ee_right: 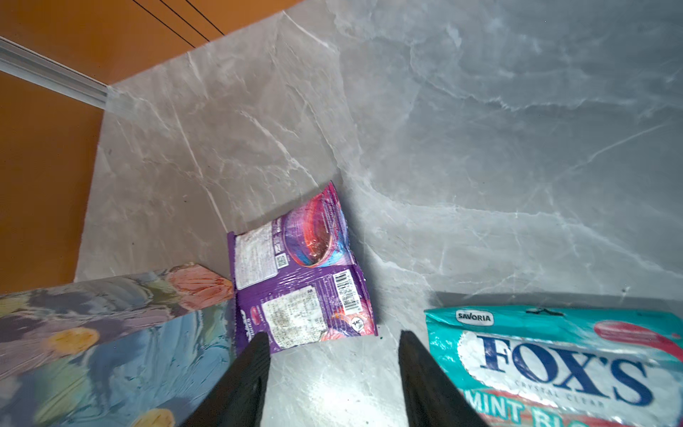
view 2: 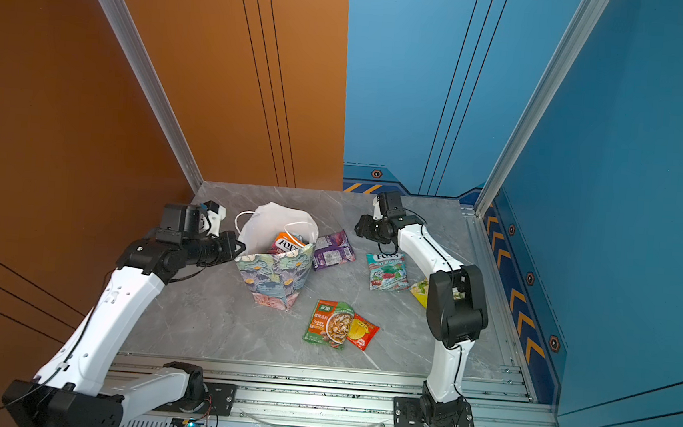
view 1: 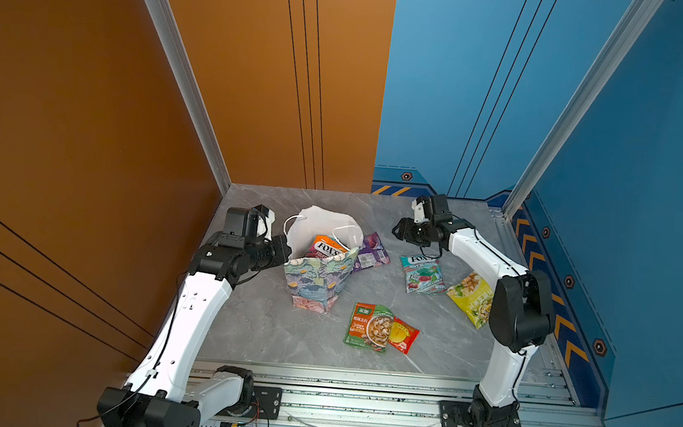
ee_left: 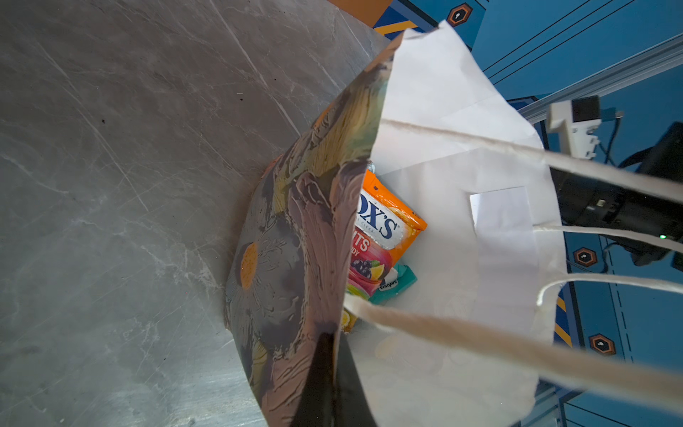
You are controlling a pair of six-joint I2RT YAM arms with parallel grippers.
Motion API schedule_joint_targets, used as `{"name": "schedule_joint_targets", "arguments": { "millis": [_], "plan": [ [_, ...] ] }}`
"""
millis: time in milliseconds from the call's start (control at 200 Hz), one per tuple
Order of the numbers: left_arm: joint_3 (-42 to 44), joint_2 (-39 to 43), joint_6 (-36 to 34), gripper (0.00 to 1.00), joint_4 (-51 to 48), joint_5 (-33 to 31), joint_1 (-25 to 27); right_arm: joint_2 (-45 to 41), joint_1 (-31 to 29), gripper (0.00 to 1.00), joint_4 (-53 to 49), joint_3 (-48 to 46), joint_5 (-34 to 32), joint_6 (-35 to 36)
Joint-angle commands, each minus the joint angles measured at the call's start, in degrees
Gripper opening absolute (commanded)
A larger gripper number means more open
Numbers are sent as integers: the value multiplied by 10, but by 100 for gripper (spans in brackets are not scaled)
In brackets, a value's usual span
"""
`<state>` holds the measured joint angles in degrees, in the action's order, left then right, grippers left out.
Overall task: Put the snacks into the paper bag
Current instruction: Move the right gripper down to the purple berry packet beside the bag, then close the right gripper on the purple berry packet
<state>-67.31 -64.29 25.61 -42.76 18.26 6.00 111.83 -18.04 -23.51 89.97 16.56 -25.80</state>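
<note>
Left gripper (ee_left: 328,342) clamps the paper bag (view 1: 318,279) by its rim; right gripper (ee_right: 334,334) hangs, jaws apart, near the purple packet (ee_right: 299,273).

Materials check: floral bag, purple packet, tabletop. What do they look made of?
Paper bag: paper, matte; white lining holds sharp creases, printed outside looks brush-textured.
Purple packet: probably plastic film, glossy; its wrinkles catch highlights.
Tabletop: grey veined marble look with a slight sheen; stone or laminate, cannot tell.
</note>
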Motion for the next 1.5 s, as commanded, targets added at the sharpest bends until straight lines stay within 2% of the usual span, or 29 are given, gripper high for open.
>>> {"name": "schedule_joint_targets", "arguments": {
  "millis": [0, 435, 816, 1081, 1346, 1396, 1497],
  "plan": [
    [-5, 9, 7, 0, 22, 17, -5, 37, -1, 56, -19, 39, 12, 2],
    [-6, 8, 9, 0, 23, 19, -5, 161, -21, 54, -49, 123, 20, 10],
    [-5, 11, 9, 0, 23, 18, -5, 206, -42, 53, -51, 144, 21, 3],
    [-6, 11, 9, 0, 23, 18, -5, 216, -46, 34, -35, 136, 27, -13],
    [-7, 11, 8, 0, 23, 20, -6, 200, -45, 3, -16, 133, 30, -21],
    [-8, 11, 9, 0, 23, 19, -6, 192, -45, 0, -13, 118, 30, -21],
    [-7, 12, 8, 0, 23, 19, -6, 170, -45, 0, -8, 111, 28, -20]
  ]
}}
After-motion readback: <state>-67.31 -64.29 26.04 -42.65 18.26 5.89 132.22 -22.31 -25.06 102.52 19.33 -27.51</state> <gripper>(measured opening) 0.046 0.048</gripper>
